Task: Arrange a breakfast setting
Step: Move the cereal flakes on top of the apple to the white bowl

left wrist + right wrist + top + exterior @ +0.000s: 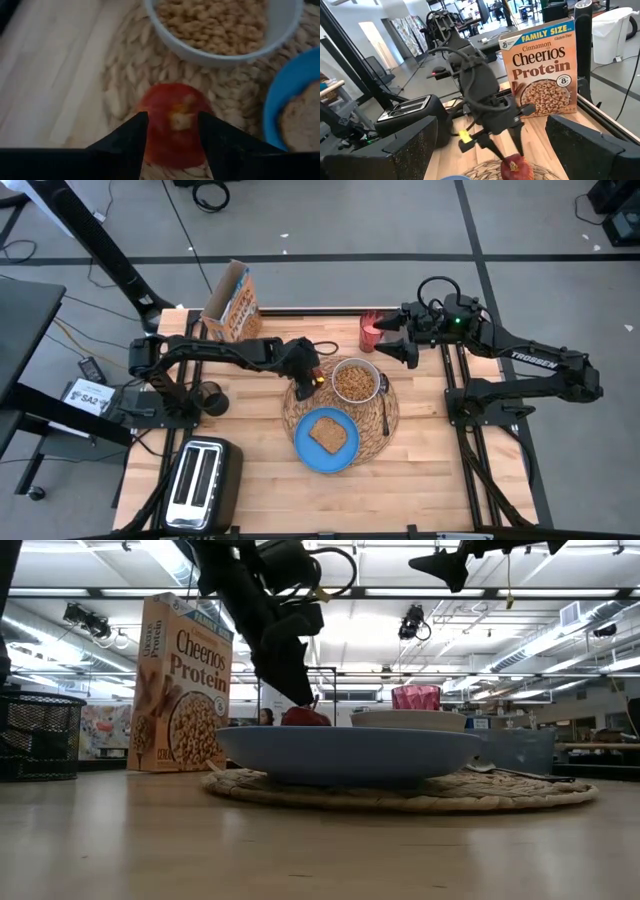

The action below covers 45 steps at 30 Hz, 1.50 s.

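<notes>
The round straw placemat [372, 442] holds the blue plate [304, 444] with the toast slice [328, 433], the white bowl [357, 361] filled with cereal, and the metal spoon [385, 405]. My left gripper [307, 380] hovers part open just above the red apple [172, 107] at the mat's left part. The orange Cheerios box [232, 305] stands at the far left. The pink glass [370, 333] stands just beyond the mat. My right gripper [393, 340] hovers open and empty beside the glass. My left gripper holds nothing between its two fingers [127, 142]. The fingers slant down from above and from the table's left. The apple stands upright at the placemat's left part [125, 75]; whether its underside rests on the mat, I cannot tell.
A silver toaster [200, 480] stands at the near left corner. A black mesh cup [210, 400] stands left of the mat. Bare wood [430, 480] lies near the front right.
</notes>
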Each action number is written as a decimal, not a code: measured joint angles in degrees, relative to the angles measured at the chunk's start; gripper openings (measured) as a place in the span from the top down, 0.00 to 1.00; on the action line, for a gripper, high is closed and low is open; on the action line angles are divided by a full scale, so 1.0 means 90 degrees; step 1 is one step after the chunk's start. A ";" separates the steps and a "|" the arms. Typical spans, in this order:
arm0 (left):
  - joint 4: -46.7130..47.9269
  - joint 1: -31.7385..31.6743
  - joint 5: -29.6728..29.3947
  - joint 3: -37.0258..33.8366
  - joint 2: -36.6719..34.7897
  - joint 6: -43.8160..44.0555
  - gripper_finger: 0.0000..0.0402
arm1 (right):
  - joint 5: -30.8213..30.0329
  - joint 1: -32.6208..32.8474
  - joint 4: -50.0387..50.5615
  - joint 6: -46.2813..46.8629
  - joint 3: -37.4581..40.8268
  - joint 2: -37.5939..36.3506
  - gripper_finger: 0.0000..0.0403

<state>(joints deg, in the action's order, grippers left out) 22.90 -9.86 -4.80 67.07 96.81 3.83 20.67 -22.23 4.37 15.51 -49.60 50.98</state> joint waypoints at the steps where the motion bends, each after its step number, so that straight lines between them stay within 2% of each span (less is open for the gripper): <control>1: -0.0043 0.0008 0.0020 0.0001 0.0044 -0.0048 0.55 | -0.0002 0.0000 0.0001 0.0000 0.0000 0.0000 0.07; 13: -0.0039 0.0031 0.0084 0.0015 0.0188 -0.0130 0.56 | -0.0002 0.0001 -0.0053 -0.0007 0.0000 -0.0002 0.07; 24: 0.0019 0.0030 0.0090 0.0015 0.0188 -0.0170 0.73 | -0.0002 0.0000 -0.0096 -0.0006 0.0000 -0.0002 0.07; 29: 0.0052 0.0030 0.0102 0.0012 0.0190 -0.0182 0.77 | -0.0002 -0.0001 -0.0096 -0.0005 0.0000 -0.0002 0.07; 37: 0.0269 0.0176 -0.0067 0.0031 0.0190 -0.0928 0.79 | 0.0000 -0.0001 -0.0096 -0.0005 0.0000 -0.0002 0.07; 45: 0.0359 0.0188 -0.0076 0.0034 0.0188 -0.0835 0.79 | 0.0001 -0.0001 -0.0096 0.0141 0.0000 -0.0002 0.07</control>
<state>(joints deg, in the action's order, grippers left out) 26.13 -8.16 -5.48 67.37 98.50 -3.68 20.67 -22.24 3.51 16.78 -49.60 50.96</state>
